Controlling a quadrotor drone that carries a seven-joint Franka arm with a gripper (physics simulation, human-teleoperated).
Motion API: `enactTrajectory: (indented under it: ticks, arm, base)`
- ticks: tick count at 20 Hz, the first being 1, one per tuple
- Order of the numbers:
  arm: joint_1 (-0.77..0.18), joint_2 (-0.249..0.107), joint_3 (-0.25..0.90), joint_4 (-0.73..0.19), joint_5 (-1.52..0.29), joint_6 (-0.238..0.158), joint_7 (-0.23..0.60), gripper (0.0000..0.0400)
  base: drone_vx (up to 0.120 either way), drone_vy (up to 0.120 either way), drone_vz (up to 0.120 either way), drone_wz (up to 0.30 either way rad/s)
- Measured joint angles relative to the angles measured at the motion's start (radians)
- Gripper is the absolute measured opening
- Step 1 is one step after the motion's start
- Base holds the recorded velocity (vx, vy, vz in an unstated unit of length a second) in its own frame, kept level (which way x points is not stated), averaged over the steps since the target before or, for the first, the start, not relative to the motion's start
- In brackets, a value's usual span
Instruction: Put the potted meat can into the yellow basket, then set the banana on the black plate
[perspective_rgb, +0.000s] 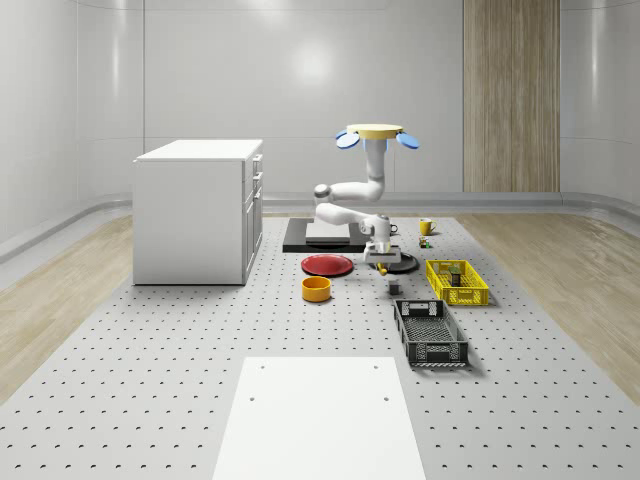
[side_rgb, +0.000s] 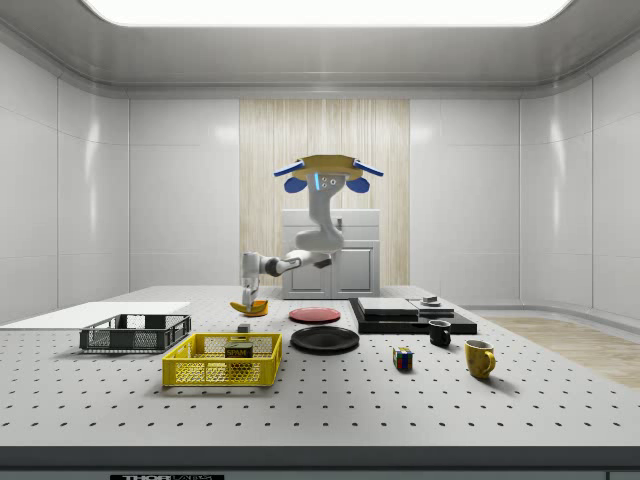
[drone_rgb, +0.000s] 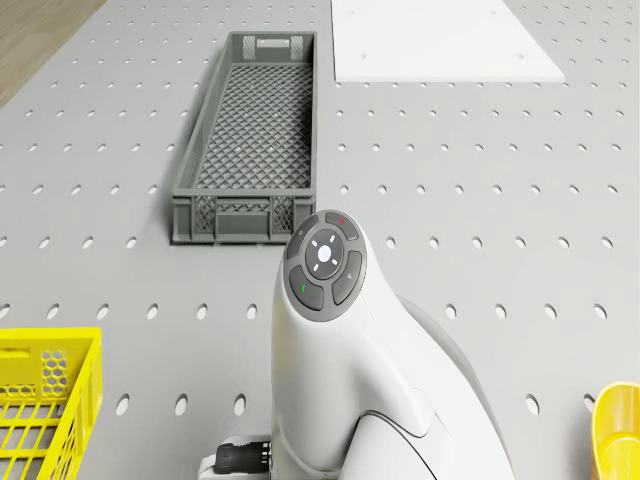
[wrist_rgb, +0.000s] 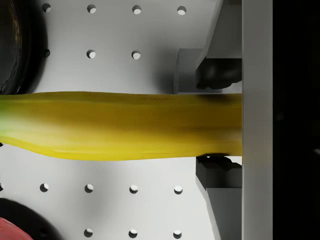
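Drone (side_rgb: 325, 166) hovering above the worktop (perspective_rgb: 150, 350), arm reaching down; gripper (wrist_rgb: 217, 122) clamped across the banana (wrist_rgb: 115, 125), held clear of the surface. In the side view the banana sits left of the black plate (side_rgb: 325, 340), not over it. Potted meat can (side_rgb: 239, 348) sits inside the yellow basket (side_rgb: 222, 360).
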Motion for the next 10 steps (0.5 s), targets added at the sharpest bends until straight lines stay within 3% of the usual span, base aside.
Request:
enactTrajectory:
  ticks: [10]
  arm:
    - [0.002,0.005,0.0,0.0,-0.002,-0.004,-0.002,0.0195]
  base:
    - [-0.12,0.12,0.0,0.0]
